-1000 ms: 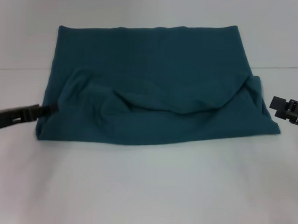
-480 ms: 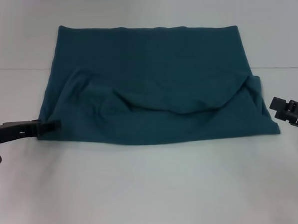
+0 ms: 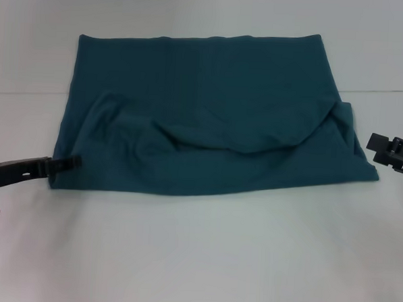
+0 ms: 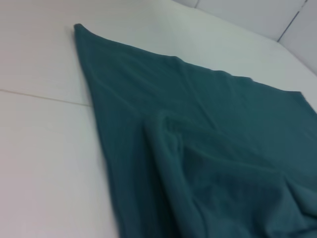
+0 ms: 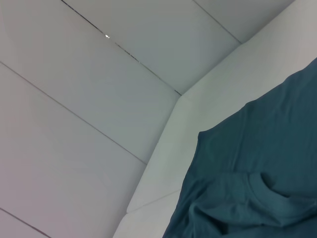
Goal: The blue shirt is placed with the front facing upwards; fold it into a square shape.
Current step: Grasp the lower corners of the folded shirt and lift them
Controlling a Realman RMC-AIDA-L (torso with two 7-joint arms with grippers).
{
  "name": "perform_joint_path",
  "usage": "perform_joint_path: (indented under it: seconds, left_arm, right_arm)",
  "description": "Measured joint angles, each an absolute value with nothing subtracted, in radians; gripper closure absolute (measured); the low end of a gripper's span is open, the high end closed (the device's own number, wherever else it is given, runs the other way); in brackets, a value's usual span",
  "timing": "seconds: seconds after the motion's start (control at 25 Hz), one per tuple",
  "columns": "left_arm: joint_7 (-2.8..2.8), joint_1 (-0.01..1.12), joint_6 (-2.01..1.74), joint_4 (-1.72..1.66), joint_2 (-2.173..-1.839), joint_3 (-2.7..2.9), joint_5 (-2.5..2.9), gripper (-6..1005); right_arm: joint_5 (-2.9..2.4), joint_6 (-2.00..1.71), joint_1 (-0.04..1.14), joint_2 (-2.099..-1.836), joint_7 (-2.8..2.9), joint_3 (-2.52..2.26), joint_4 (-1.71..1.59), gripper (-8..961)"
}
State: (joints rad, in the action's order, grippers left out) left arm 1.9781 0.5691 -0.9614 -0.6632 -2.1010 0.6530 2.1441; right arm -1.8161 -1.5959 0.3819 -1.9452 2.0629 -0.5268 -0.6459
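The blue shirt (image 3: 203, 110) lies on the white table, plain teal side up, folded into a wide rectangle with a rumpled upper layer curving across its front half. My left gripper (image 3: 71, 162) reaches in low from the left, its tip at the shirt's left edge just above the near-left corner. My right gripper (image 3: 393, 151) hovers just off the shirt's right edge, apart from the cloth. The left wrist view looks along the shirt (image 4: 208, 148) and its folded ridge. In the right wrist view the shirt (image 5: 257, 188) shows with a crease.
The white table (image 3: 196, 259) stretches bare in front of the shirt and on both sides. A thin seam (image 3: 29, 93) runs across the tabletop behind the arms. White wall panels (image 5: 99, 74) rise behind the table in the right wrist view.
My left gripper has moved down along the shirt's left edge toward the near corner, then back up a little. The right gripper has stayed still. The shirt lies as before.
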Motion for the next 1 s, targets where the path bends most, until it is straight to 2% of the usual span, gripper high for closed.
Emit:
perform_joint_path:
  seconds: [0.24, 1.0]
  left_arm:
    - [1.974, 0.568, -0.921, -0.646, -2.102, 0.656, 2.149, 120]
    - [1.972, 0.619, -0.874, -0.572, -2.109, 0.715, 2.151, 123]
  right_arm:
    - [-1.816, -1.596, 0.382, -1.945, 2.062, -0.522, -0.646, 46]
    - [-1.816, -1.594, 0.377, -1.945, 2.062, -0.520, -0.644, 57]
